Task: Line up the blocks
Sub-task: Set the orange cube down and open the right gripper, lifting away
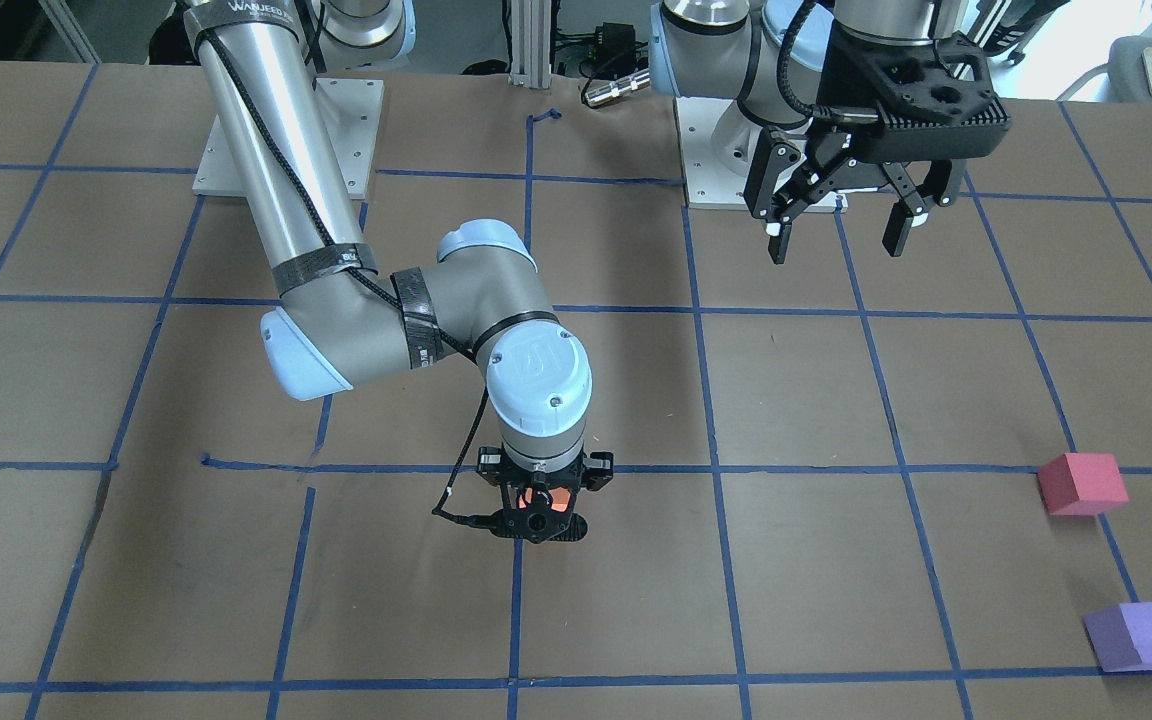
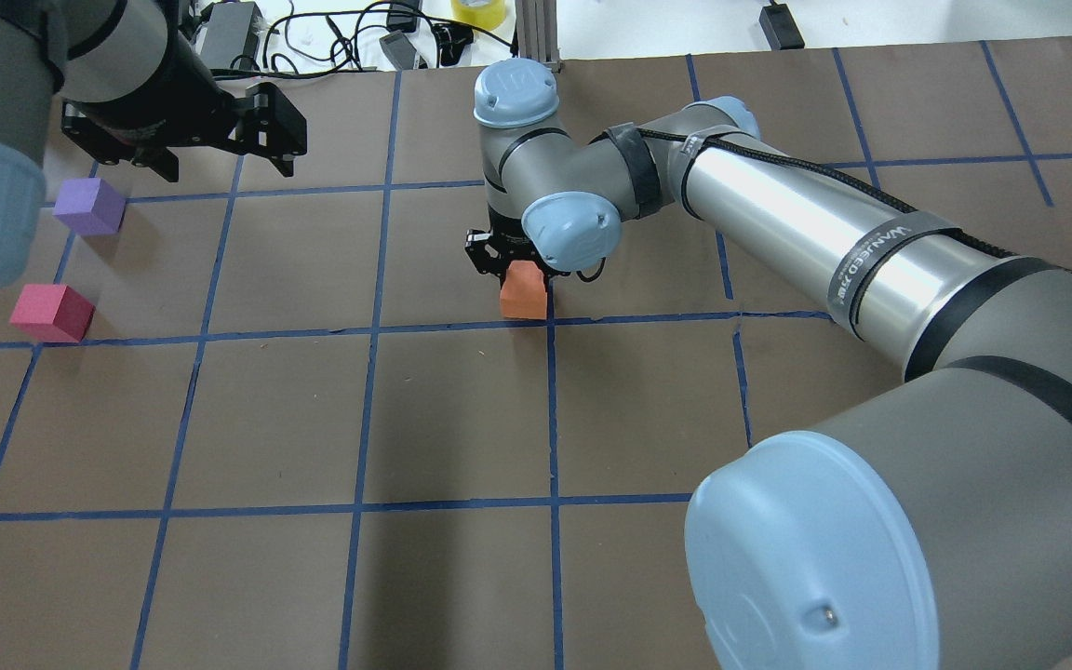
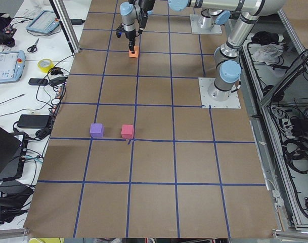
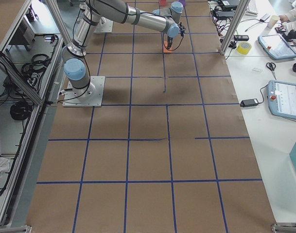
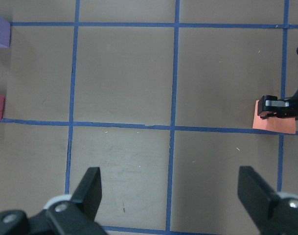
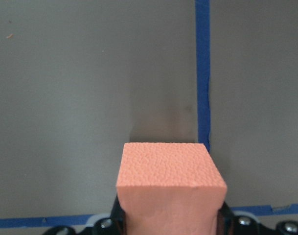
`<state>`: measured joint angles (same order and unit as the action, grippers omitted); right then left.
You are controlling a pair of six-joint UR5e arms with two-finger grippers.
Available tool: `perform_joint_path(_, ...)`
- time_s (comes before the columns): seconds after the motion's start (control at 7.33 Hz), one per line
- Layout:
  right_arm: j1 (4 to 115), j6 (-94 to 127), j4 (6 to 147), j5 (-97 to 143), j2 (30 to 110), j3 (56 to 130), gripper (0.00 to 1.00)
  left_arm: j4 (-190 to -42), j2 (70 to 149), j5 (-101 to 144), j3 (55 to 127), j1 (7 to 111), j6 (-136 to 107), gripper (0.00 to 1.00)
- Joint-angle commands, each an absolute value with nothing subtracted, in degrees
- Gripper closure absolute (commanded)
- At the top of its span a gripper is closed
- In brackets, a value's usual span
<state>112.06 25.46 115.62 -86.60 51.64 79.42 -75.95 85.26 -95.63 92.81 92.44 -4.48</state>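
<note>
Seen from overhead, the brown table (image 2: pixel 452 419) carries a grid of blue tape lines, and the bulk of the right arm fills the lower right of the frame, reaching up toward the middle. There the right gripper (image 1: pixel 539 503) points straight down with its two fingers closed on the one orange block (image 2: pixel 525 293), which sits just above a horizontal tape line and against a vertical one. The wrist view shows the block (image 6: pixel 171 176) pinched from both sides close over the paper, but whether it touches the table cannot be told. At the left edge of the overhead frame, about level with the orange block and well apart from it, lies the one red block (image 2: pixel 50 314). Just beyond it, with a clear gap between them, lies the one purple block (image 2: pixel 89 206). That makes three blocks, two of them free on the table. Farthest back, in the upper left, the left gripper (image 2: pixel 227 167) hangs above the table with its two fingers spread wide and nothing between them.
</note>
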Motion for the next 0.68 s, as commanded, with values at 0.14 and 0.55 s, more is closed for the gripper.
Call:
perform_joint_path(0.14,112.06,22.15,115.93,-87.27,51.59,79.37,0.19,-76.03,85.43,-95.63,92.73,92.72,-4.48,0.00)
perform_joint_path(0.55,111.45,21.53,117.59,-87.10,53.69,78.58,0.00,-76.03,85.52,-95.63,92.81,92.72,-4.48,0.00)
